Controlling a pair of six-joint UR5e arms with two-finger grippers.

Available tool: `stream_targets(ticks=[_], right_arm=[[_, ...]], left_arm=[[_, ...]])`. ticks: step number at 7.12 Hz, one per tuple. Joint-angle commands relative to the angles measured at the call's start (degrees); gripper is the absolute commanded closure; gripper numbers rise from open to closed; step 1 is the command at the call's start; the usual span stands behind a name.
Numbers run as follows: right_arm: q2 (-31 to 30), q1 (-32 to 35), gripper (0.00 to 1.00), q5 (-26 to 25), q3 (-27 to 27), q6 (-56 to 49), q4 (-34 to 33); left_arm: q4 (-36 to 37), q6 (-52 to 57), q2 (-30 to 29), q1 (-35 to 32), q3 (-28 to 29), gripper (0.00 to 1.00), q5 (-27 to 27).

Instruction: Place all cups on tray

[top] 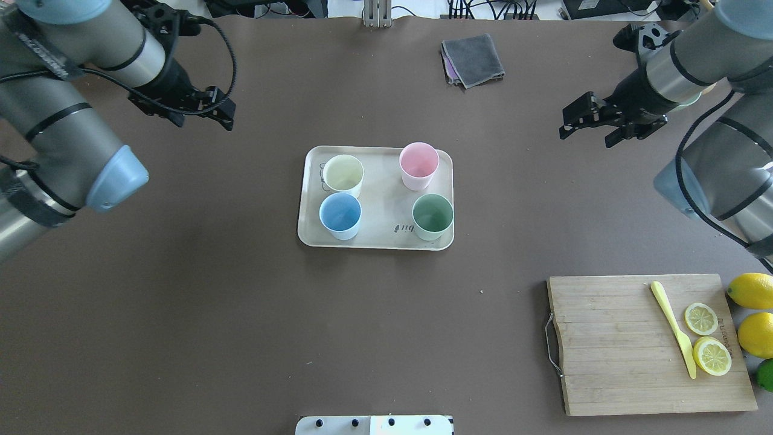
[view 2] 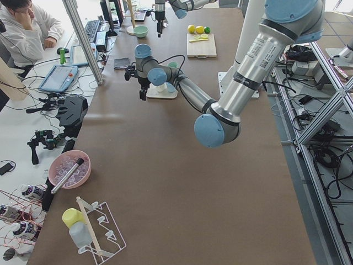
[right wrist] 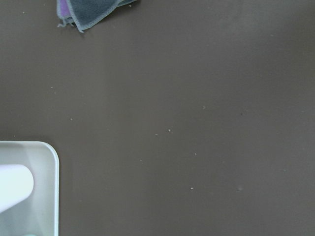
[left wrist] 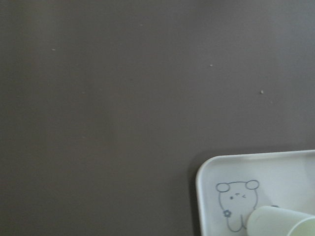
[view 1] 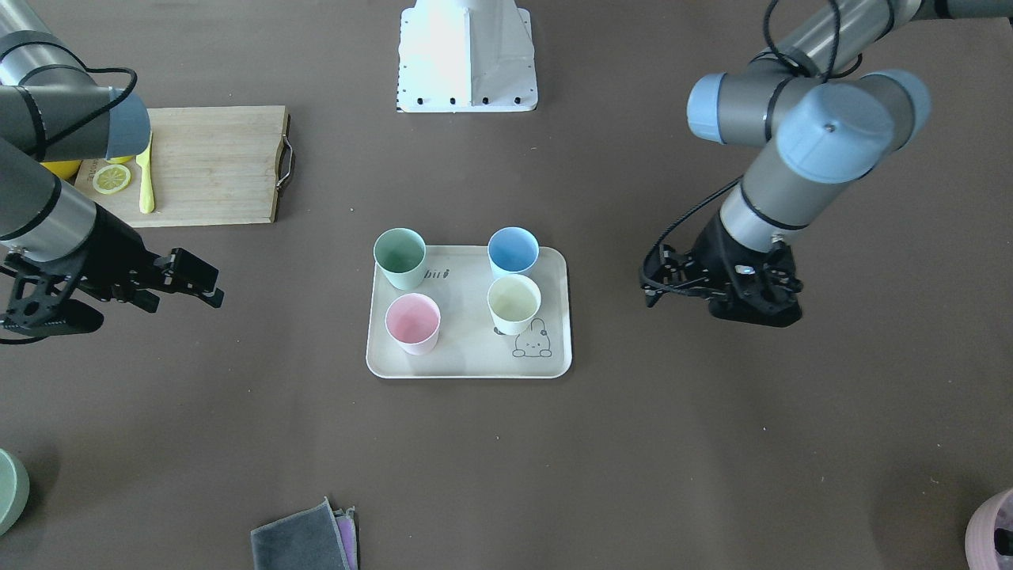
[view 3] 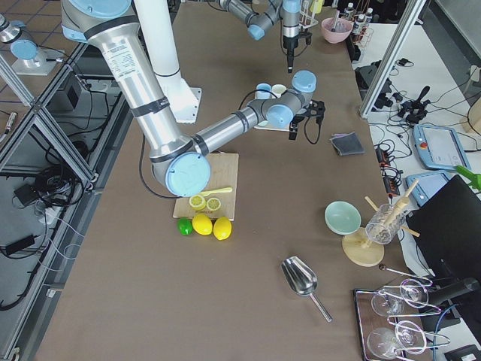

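The beige tray (view 1: 467, 360) with a bunny drawing lies mid-table, also in the overhead view (top: 380, 202). On it stand a green cup (view 1: 400, 257), a blue cup (view 1: 513, 252), a pink cup (view 1: 412, 322) and a pale yellow cup (view 1: 514, 303), all upright. My left gripper (top: 205, 122) is open and empty, off the tray's far left corner; it also shows in the front view (view 1: 661, 285). My right gripper (top: 586, 138) is open and empty, well right of the tray, and shows in the front view (view 1: 186, 293). The left wrist view shows the tray corner (left wrist: 211, 177) and the yellow cup (left wrist: 280, 221).
A wooden cutting board (top: 616, 350) with lemon slices (top: 700, 318) and a yellow knife (top: 673, 326) lies near right, whole lemons (top: 752, 290) beside it. A folded grey cloth (top: 472, 59) lies at the far edge. A green bowl (view 1: 9, 489) and a pink bowl (view 1: 993, 529) sit at the far corners.
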Motion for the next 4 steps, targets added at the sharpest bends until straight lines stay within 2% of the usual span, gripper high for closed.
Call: stream_targets(ticks=[1,3,4], right_arm=[[-9.0,7.4,0.0,2.6,2.7,-12.9,0.0],[-17.2,14.0,0.0,2.7,2.6,-27.5,-0.1],[-19.0,16.3,0.0,2.7,2.0,-32.8,-0.1]], left_arm=[[3.8,14.9,14.0,-7.6,-10.3,0.02,-0.5],[3.7,32.0,21.8,-16.8,-10.3,0.02,-0.8],[3.7,38.3,23.7,-20.7,-9.2,0.02,-0.9]])
